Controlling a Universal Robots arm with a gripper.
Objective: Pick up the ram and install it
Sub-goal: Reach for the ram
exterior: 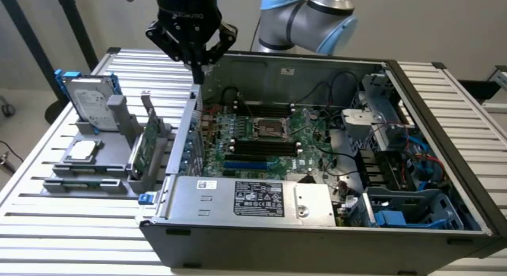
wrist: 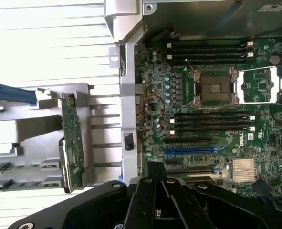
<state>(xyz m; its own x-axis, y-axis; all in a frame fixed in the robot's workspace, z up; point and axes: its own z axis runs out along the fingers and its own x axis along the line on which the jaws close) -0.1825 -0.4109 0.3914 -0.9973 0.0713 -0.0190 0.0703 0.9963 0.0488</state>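
Observation:
My black gripper [exterior: 198, 67] hangs over the back corner of the open computer case [exterior: 317, 234], on the exterior view's left, with its fingers drawn together to a point and nothing visible between them. In the wrist view the gripper [wrist: 156, 169] sits above the case's edge wall, beside the green motherboard [wrist: 203, 95]. The motherboard [exterior: 262, 130] lies flat inside the case, with long black slots [exterior: 262, 147] in front of the processor socket; these slots [wrist: 210, 121] look bare. The ram is in the grey holder beside the case.
A grey holder [exterior: 87, 169] beside the case carries a silver hard drive with blue rails [exterior: 89, 101], a small square processor chip and a broad green expansion card [exterior: 142, 148]. A power supply [exterior: 253, 199] fills the case's near end, with cables and drive cages at the exterior view's right.

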